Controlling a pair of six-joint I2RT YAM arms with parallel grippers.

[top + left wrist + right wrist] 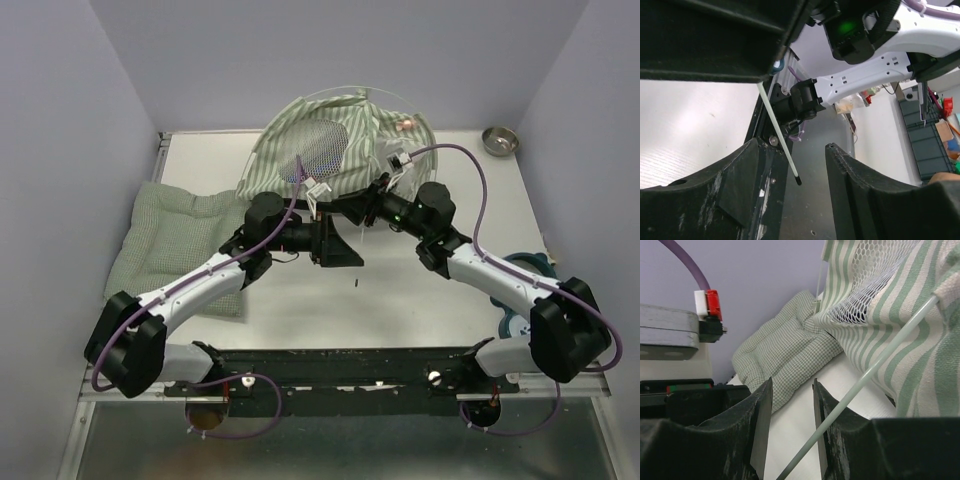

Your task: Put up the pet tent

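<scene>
- Pet tent pole: dark tip between the apart fingers of left end effector, not clamped.
- Right end effector partly open, whitish pole slanting across its jaws, grip not apparent.
- Beyond both, pet tent heaped at far middle of white desk.
- Checked cushion left, metal bowl far right; lilac walls around.

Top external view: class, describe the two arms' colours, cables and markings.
The left arm and right arm have white links between bulky black joints. A purple cable loops along each. The jaws are black, scuffed plastic. A green light glows on the right wrist.
</scene>
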